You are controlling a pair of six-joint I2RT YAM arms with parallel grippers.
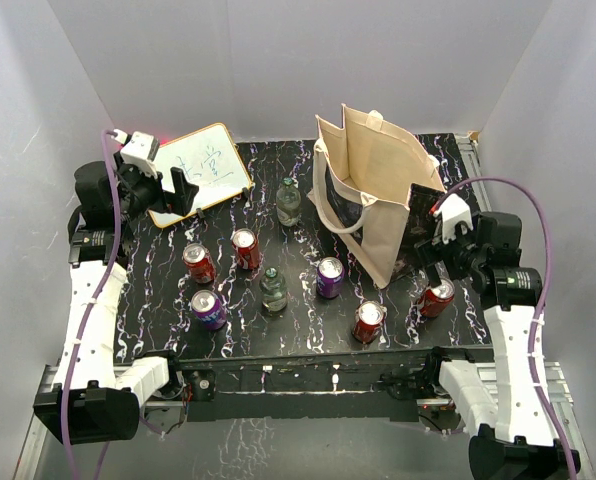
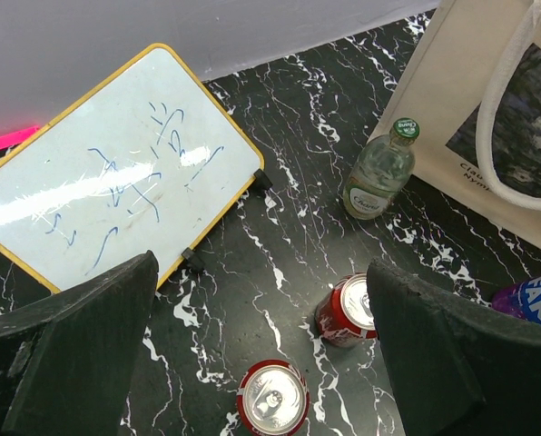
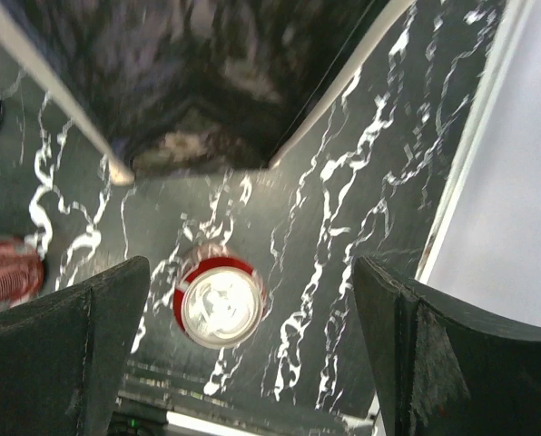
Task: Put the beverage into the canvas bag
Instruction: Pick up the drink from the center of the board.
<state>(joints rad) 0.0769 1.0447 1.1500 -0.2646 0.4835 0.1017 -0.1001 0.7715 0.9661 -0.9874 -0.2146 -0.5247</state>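
A purple soda can (image 2: 532, 300) shows the white letters "FAN". The black panel on the tall beige canvas bag (image 1: 378, 180) has small print starting "Clau", the rest unreadable. The bag stands upright, mouth open, at the back right of the black marbled bench (image 1: 303, 340). A red drink can (image 3: 218, 304) stands near its corner, below the right gripper (image 3: 252, 268), which is spread wide. The left gripper (image 2: 261, 268) is also released, holding nothing.

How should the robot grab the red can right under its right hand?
Grip the red can around its round side wall, coming straight down from above. It stands upright with bare table on both sides, and the open right gripper hovers over it.
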